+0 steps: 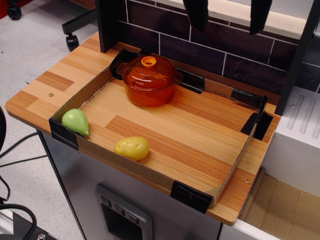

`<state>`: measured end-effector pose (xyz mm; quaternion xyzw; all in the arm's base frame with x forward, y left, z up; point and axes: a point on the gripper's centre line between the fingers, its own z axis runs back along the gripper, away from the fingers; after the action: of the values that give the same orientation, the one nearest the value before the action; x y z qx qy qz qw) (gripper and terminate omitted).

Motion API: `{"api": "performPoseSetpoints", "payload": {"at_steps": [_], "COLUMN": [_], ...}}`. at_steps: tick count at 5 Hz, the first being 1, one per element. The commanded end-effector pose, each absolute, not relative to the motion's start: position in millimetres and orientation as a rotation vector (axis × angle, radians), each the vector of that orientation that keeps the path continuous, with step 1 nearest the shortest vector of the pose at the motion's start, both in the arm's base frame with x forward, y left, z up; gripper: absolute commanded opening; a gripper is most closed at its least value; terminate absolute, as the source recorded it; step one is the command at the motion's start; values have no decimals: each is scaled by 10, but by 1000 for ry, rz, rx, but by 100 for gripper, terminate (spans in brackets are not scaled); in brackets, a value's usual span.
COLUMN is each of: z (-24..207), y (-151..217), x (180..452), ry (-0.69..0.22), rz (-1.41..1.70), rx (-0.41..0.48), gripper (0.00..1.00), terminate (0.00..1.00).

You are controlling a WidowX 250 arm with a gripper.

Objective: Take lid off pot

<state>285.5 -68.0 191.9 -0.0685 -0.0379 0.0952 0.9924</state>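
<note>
taking the pot [150, 89] as the landmark: nearest the camera, well in front of it and a little to its left, a yellow potato-shaped toy [132, 148] lies beside the low cardboard rim [150, 172] that fences the wooden counter [200, 145]. further left of that, in the front-left corner of the rim, sits a green pear-shaped toy [76, 121], also well apart from the pot. the pot stands upright near the back-left corner of the fenced area, and the lid [149, 71] sits closed on top of it, its small ring knob [148, 62] at the centre. behind the pot runs a dark tiled wall [215, 55]. beyond and above, to the pot's right, the gripper [228, 15] hangs at the top edge, its two dark fingers [196, 13] spread wide apart, holding nothing and well clear of the lid

the task looks not yet begun. the likely trouble is the knob: it is small, and a descent slightly off centre could push the domed lid sideways or tip the light pot instead of gripping. a pinch that catches the lid's rim together with the pot could lift both. the pot stands close to the back rim and wall, so a wide approach from behind may knock the cardboard
</note>
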Motion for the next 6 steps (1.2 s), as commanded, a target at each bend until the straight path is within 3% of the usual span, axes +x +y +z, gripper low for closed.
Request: {"api": "performPoseSetpoints", "payload": {"at_steps": [1, 2, 3, 6], "z": [1919, 1787, 1770, 1302], "y": [-680, -397, -116, 622], "x": [2855, 2931, 2963, 3181], "ry": [-76, -28, -42, -120], "rz": [191, 208, 233, 338], "rx": [-137, -106, -85, -26], "gripper": [100, 100, 100, 100], "terminate": [0, 0, 0, 0]}}
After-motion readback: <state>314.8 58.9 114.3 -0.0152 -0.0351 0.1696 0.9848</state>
